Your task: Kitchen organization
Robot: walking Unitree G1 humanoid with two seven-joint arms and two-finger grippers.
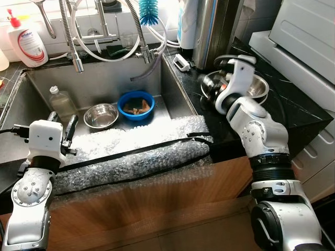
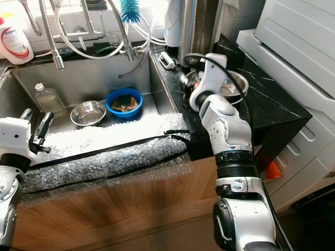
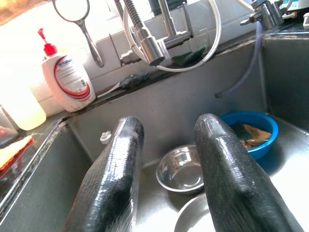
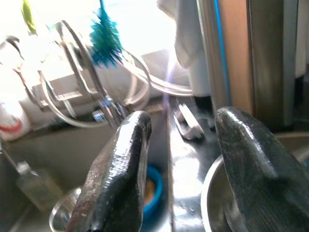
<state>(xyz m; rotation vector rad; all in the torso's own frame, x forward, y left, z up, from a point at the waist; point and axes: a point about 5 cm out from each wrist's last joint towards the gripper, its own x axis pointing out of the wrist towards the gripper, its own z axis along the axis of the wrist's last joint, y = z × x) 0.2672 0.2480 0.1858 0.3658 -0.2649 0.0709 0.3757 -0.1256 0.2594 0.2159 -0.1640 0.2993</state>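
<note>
A steel sink [image 1: 99,78] holds a small steel bowl [image 1: 100,115], a blue bowl [image 1: 136,104] with brown scraps in it, and a clear plastic bottle [image 1: 60,102]. My left gripper [image 1: 62,121] hangs open over the sink's left front part, nothing between its fingers; the steel bowl [image 3: 183,169] and the blue bowl [image 3: 251,135] lie beyond them. On the black counter to the right stand two steel bowls [image 1: 257,88]. My right gripper [image 1: 217,78] is open just above the nearer one [image 4: 217,193], holding nothing.
Bubble wrap [image 1: 136,151] with black straps covers the sink's front edge. Hose faucets [image 1: 73,42], a blue brush [image 1: 148,11] and a soap bottle [image 1: 26,42] line the back. A tall steel cylinder [image 1: 214,26] and a white appliance [image 1: 303,42] crowd the right.
</note>
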